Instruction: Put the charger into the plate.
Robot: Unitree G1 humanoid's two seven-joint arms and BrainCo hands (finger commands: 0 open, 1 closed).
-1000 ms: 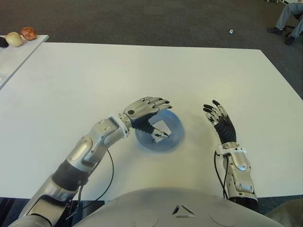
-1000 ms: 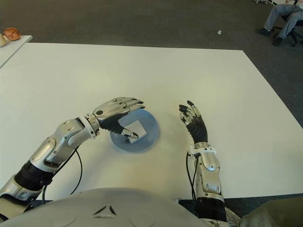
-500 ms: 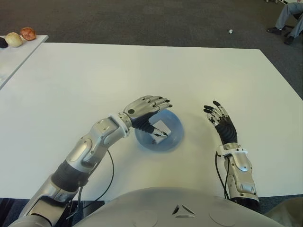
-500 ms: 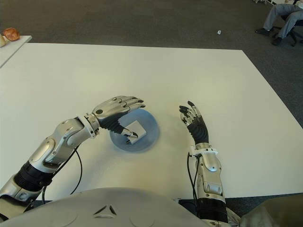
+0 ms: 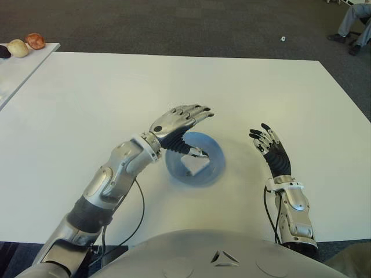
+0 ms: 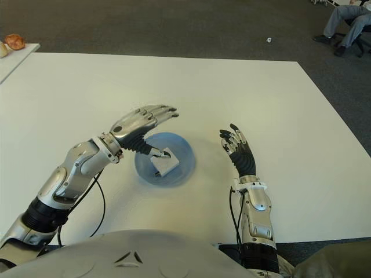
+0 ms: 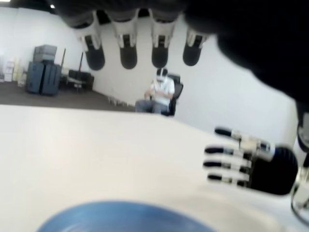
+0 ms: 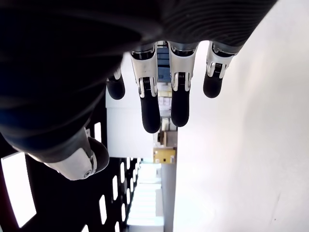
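Observation:
A white charger (image 5: 195, 164) lies inside the blue plate (image 5: 215, 155) near the middle of the white table (image 5: 104, 98). My left hand (image 5: 182, 120) hovers just above the plate's left rim, fingers stretched out and holding nothing; its thumb points down toward the charger without gripping it. In the left wrist view the plate's blue rim (image 7: 116, 215) shows below the spread fingertips (image 7: 128, 50). My right hand (image 5: 268, 145) shows to the right of the plate, open, fingers pointing away from me.
A side table (image 5: 17, 66) at the far left carries a few rounded items (image 5: 34, 40). A seated person's legs (image 5: 353, 23) show at the far right on the dark carpet. Bare tabletop surrounds the plate on all sides.
My left hand has let go of the charger and lifted upward with its fingers spread; the charger now lies free in the plate. The right hand has not moved.

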